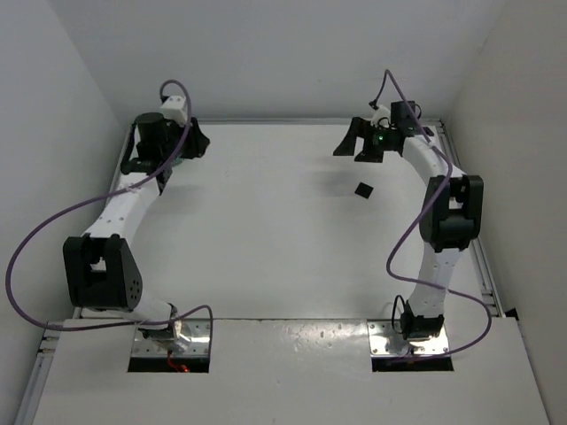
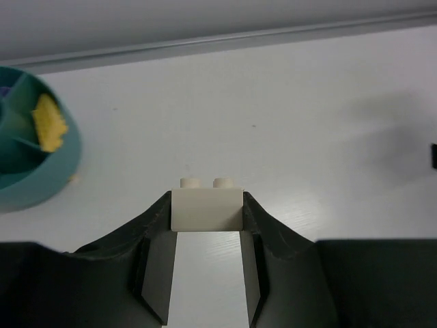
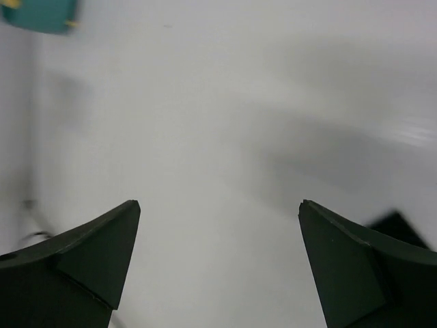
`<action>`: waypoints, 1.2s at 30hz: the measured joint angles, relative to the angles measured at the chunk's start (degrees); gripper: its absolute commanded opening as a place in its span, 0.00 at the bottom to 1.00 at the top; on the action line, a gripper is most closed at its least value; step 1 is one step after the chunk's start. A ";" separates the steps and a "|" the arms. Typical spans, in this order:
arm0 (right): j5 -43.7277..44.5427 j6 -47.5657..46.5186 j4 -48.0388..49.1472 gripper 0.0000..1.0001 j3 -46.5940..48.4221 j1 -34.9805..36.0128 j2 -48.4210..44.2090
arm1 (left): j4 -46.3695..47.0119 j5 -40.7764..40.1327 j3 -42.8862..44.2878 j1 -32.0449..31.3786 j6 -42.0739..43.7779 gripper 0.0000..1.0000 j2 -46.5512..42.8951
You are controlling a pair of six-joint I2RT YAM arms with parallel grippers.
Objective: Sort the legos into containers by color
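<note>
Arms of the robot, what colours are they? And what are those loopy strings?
The left arm and right arm are white tubes with chunky black joints. The loopy strings are purple cables, one running along each arm. The jaws are matte black wedges with blunt tips.

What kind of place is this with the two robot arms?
Most likely a robot test booth in a lab, not a home. Plain white walls box in a white table, the left arm and right arm are bolted to its near edge, and purple cables loop off them.
</note>
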 measured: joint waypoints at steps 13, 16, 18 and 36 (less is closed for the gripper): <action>27.58 -27.26 -10.16 1.00 -10.60 0.79 -12.66 | -5.25 -8.09 12.94 11.15 -3.61 0.05 12.52; 29.55 -29.16 -10.67 1.00 -12.48 0.76 -13.62 | -6.14 -9.42 15.69 11.72 -3.80 0.08 16.24; 30.51 -30.10 -11.08 1.00 -13.49 0.76 -14.58 | -6.27 -10.08 17.35 11.93 -3.80 0.08 18.16; 33.00 -32.37 -11.34 1.00 -16.04 0.76 -19.47 | -6.71 -11.82 33.73 15.56 -2.97 0.09 31.87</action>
